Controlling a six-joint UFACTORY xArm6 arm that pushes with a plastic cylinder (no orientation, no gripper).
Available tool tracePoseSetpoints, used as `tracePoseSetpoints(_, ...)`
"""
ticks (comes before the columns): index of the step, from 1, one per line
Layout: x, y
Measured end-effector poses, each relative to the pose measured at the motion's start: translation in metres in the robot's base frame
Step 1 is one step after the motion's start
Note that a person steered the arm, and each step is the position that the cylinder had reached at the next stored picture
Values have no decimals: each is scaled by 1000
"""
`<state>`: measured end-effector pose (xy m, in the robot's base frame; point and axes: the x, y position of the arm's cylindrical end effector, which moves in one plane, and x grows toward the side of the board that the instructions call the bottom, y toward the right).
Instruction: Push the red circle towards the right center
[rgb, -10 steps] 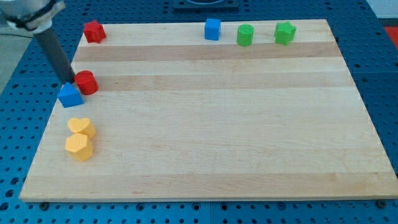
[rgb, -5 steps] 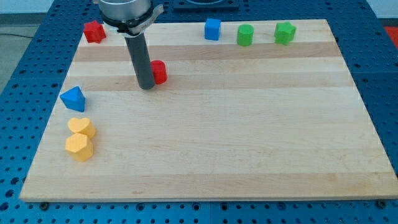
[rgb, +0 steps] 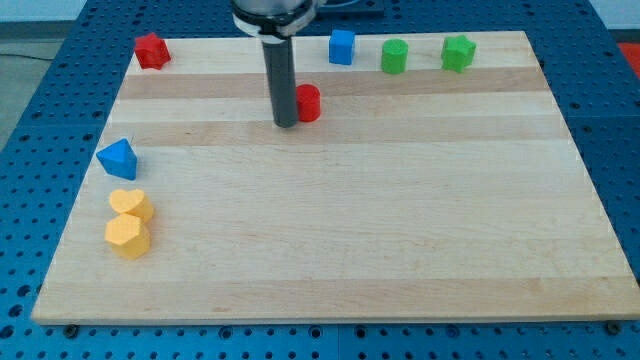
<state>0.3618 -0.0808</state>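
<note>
The red circle (rgb: 309, 103) is a short red cylinder on the wooden board (rgb: 330, 230), in the upper middle, left of centre. My tip (rgb: 286, 123) is at the end of the dark rod and touches the circle's left side. The rod hides part of the circle's left edge.
A second red block (rgb: 151, 50) sits at the top left corner. A blue cube (rgb: 342, 46), a green cylinder (rgb: 395, 56) and another green block (rgb: 459, 52) line the top edge. A blue triangular block (rgb: 118, 158) and two yellow blocks (rgb: 129, 222) sit at the left.
My tip has swept from the left edge to the right and slightly up, pushing the red circle along with it. The blue triangular block was nudged slightly, then stayed put.
</note>
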Motion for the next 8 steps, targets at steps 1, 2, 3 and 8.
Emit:
tracePoseSetpoints(1, -19, -14)
tracePoseSetpoints(2, -40, 22)
tracePoseSetpoints(3, -30, 118)
tracePoseSetpoints(8, 47, 11)
